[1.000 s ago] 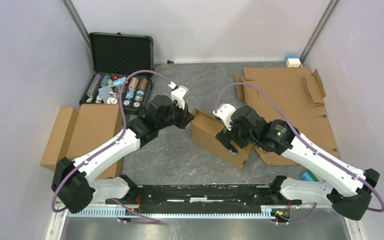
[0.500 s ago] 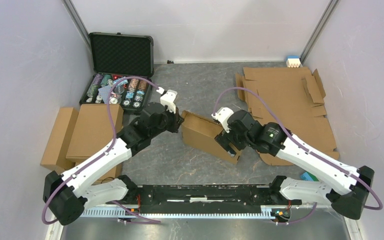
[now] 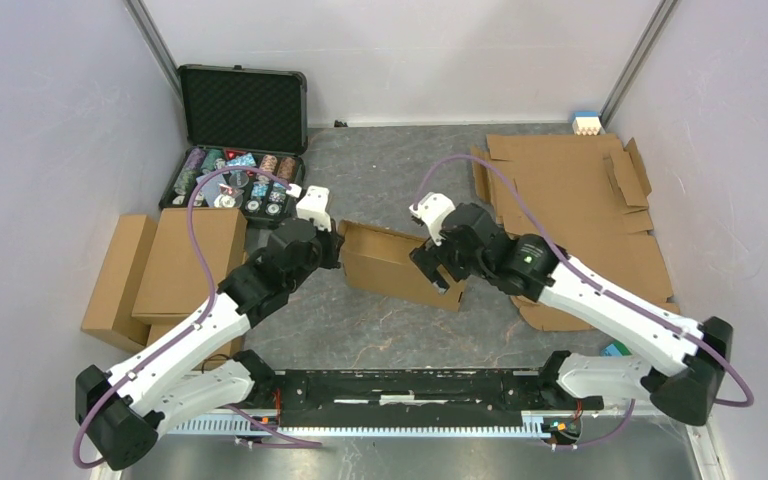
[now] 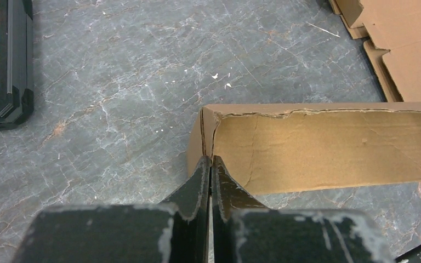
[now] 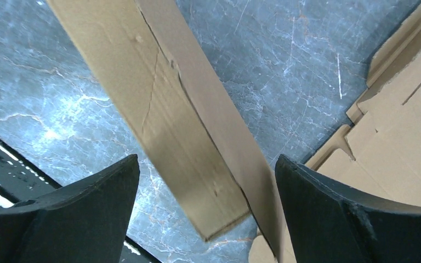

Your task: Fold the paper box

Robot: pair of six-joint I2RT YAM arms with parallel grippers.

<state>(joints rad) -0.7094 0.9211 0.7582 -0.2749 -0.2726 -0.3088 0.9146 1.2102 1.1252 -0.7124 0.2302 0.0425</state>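
While the paper box (image 3: 390, 265) stands mid-way on the table (image 3: 360, 322), walls raised but top open, we log left gripper (image 4: 209, 163) pinched on its end wall, right gripper (image 5: 207, 164) spread wide astride another wall, closure judged outstanding.

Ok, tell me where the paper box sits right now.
Top view: the paper box lies mid-table between the arms, left end effector shut on its left corner, right end effector open astride its right end.
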